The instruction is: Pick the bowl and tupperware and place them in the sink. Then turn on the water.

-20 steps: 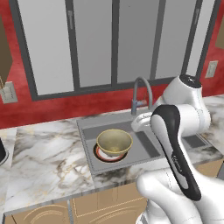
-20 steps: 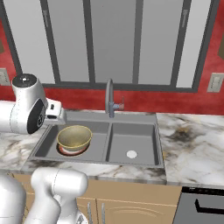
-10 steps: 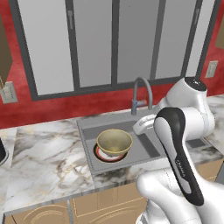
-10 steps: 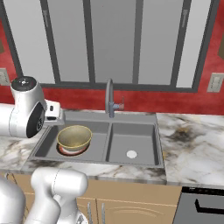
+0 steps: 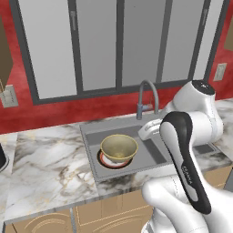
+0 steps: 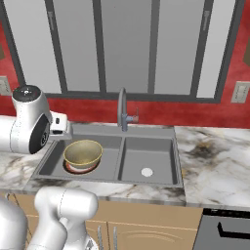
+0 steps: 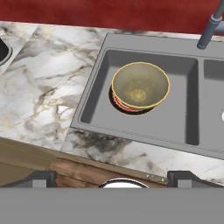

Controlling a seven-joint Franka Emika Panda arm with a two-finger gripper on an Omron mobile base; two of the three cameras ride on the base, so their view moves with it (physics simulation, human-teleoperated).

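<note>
Compared with a second ago, the white arm's upper joint is sitting a little further toward the right of the sink in the left base view and a little lower in the right base view; the bowl, the plate and the faucet are lying just as they were.

The bowl is resting in the sink's left basin, on top of a round red-and-white plate whose rim is peeking out beneath it. The bowl is round and shallow, olive-gold, with a brighter yellowish rim and a dull speckled inside with a pale spot at its centre. It is standing upright, mouth up, near the middle of that basin and clear of the basin walls.

The sink is grey metal with two basins and a divider between them. The right basin is showing a small pale drain. The tall slim grey faucet is rising from the back edge of the sink, over the divider, its spout curving forward.

Around the sink the desk is white marble with dark and gold veins. Behind the sink a red wall is running under grey window panels.

In the hand view the two dark fingertips of the jaws are standing wide apart, open and gripping nothing, above the desk's front edge, short of the sink.

Pale lettering is running down the arm's black link in the left base view, too small to read.
</note>
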